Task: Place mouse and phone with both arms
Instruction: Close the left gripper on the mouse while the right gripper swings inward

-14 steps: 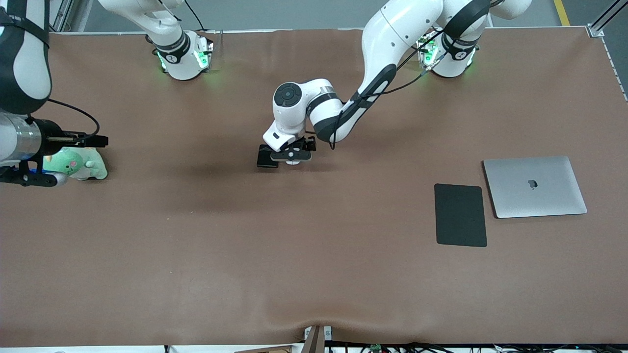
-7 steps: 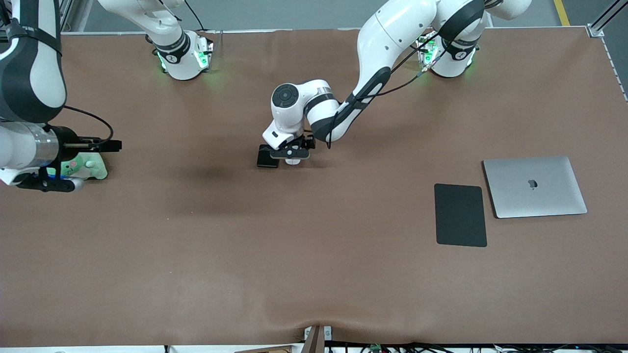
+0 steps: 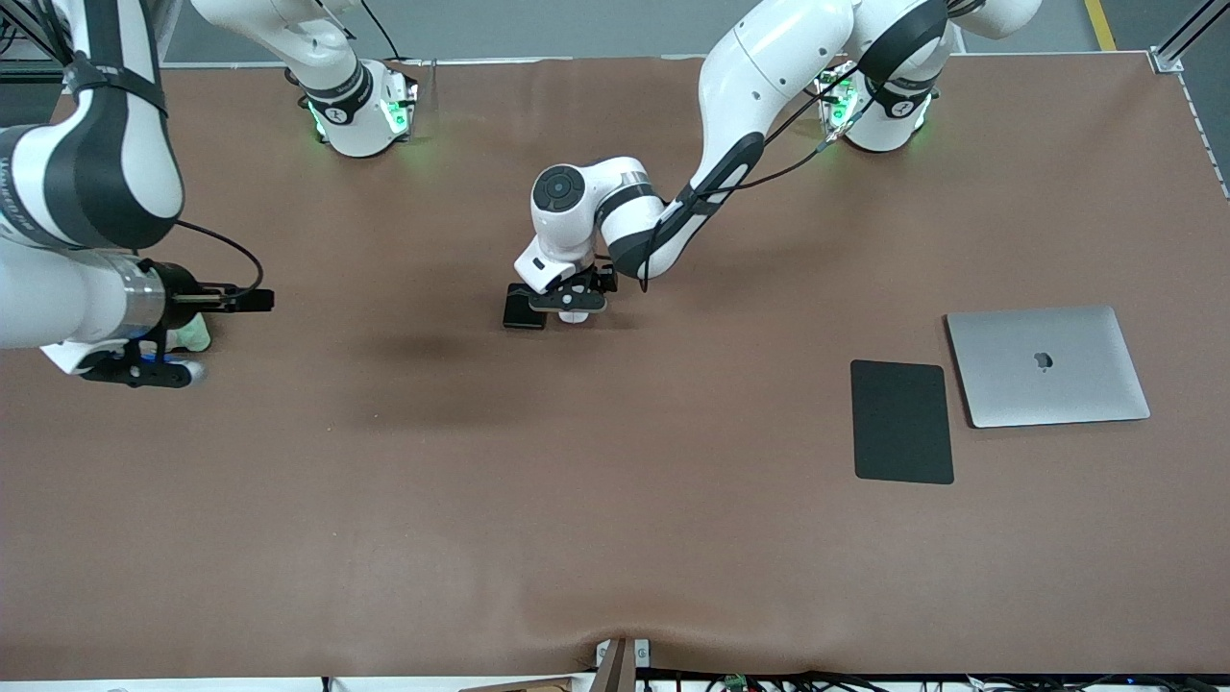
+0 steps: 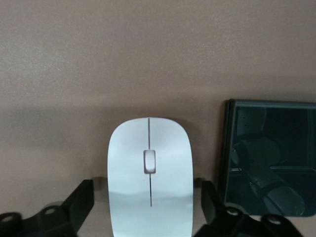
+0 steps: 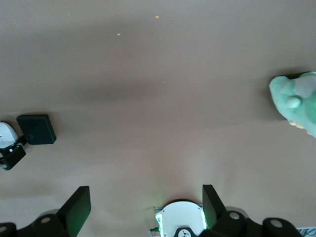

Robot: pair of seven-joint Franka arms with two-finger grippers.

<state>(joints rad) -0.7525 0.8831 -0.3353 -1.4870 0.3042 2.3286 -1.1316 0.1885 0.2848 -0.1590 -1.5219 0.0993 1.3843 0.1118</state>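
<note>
The white mouse (image 4: 149, 182) lies on the brown table beside the black phone (image 4: 269, 173), near the middle of the table. My left gripper (image 4: 148, 210) is down over the mouse, open, with one finger on each side and a small gap at both. In the front view the left gripper (image 3: 569, 306) covers most of the mouse (image 3: 574, 318), and the phone (image 3: 524, 312) lies beside it toward the right arm's end. My right gripper (image 3: 252, 301) is open and empty, high over the table at the right arm's end; its fingers (image 5: 79, 207) hold nothing.
A green plush toy (image 5: 296, 101) lies under the right arm and is mostly hidden in the front view (image 3: 195, 333). A large matte black pad (image 3: 902, 421) and a closed silver laptop (image 3: 1047, 365) lie at the left arm's end.
The right arm has swung toward the middle of the table and now covers most of the green toy. The left gripper settled slightly lower around the mouse.
</note>
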